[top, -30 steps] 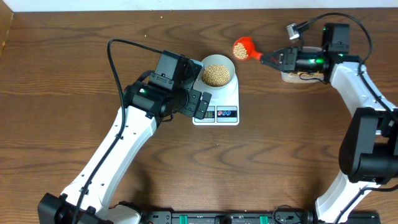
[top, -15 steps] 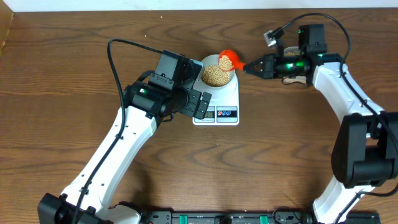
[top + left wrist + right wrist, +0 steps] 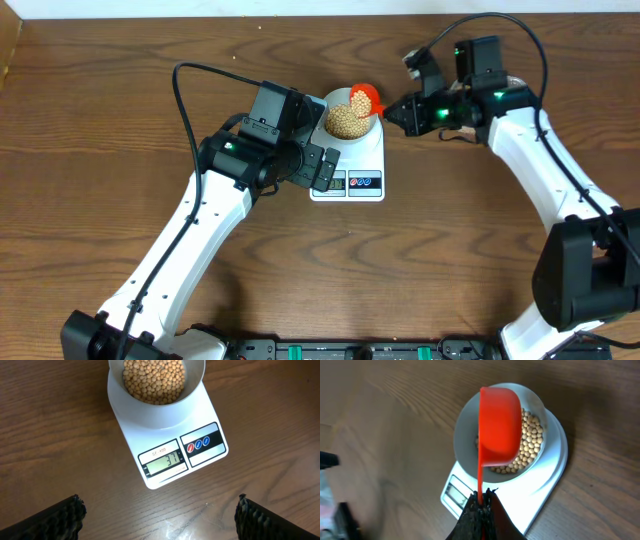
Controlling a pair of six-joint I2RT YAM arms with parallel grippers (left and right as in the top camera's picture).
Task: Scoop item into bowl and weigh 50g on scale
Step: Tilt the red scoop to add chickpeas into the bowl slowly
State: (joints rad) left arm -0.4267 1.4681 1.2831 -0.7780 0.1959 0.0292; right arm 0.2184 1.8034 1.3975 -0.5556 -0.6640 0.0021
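Right jaws shut on the scoop [image 3: 499, 420] over the bowl [image 3: 465, 425] of beans [image 3: 532, 435] on the scale [image 3: 545, 485], left jaws wide and empty; if I dump too fast I overshoot, or beans spill onto the worktop [image 3: 395, 420].

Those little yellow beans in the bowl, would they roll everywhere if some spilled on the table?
Probably. The beans look small, round and smooth, so loose ones would likely roll across the flat wooden table. Heaped in the bowl they sit as separate grains, so they should pour freely rather than clump.
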